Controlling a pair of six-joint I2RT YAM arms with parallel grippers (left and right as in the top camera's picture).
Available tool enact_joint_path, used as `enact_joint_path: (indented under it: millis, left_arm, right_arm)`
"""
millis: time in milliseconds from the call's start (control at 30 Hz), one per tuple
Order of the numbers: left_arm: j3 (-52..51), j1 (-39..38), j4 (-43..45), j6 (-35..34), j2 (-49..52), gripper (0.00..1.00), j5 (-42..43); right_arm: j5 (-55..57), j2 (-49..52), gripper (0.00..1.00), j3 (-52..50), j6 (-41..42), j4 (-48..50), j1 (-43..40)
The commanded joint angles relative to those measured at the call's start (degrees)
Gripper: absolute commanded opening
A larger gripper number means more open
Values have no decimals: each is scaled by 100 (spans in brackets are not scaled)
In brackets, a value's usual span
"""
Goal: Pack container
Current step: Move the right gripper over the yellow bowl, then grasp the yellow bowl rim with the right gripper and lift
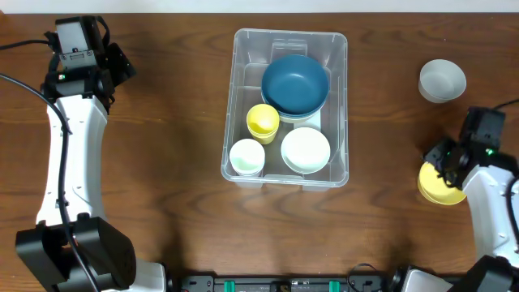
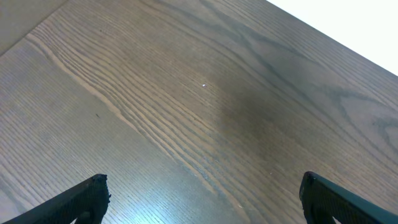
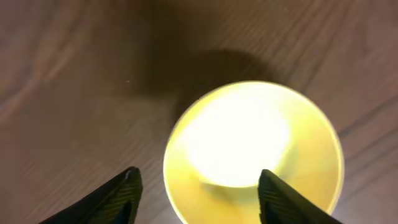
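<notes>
While the right pincer [image 3: 199,173] hangs spread astride the rim of the yellow bowl [image 3: 249,143], the container [image 1: 237,89] lies well to its left, long axis pointing away from the robot; the left pincer [image 2: 205,179] gapes.

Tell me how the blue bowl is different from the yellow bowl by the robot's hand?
The blue bowl is dark blue; the yellow bowl is bright yellow. The blue bowl sits inside the container; the yellow bowl is out on the table. From overhead the blue bowl looks bigger than the yellow bowl. The right gripper is open over the yellow bowl; none is near the blue bowl. Both are round and upright.
</notes>
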Motion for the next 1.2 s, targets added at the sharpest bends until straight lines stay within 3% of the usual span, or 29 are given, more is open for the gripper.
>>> enact_joint_path:
  millis: [0,533,867,1167]
  left_arm:
    - [72,20,-20,13,-83,98,-70]
    - [72,20,-20,13,-83,98,-70]
    - [72,20,-22,11,-83,98,-70]
    - [72,20,-22,13,-83,98,-70]
  right_arm:
    - [-2,44,58,-308,170,286,-48]
    - [-7,1069,56,-610,164,1062,-37]
    - [-33,1071,56,-557,98,1080,-37]
    - [-1604,1071,58,-516,-586,1860,-37]
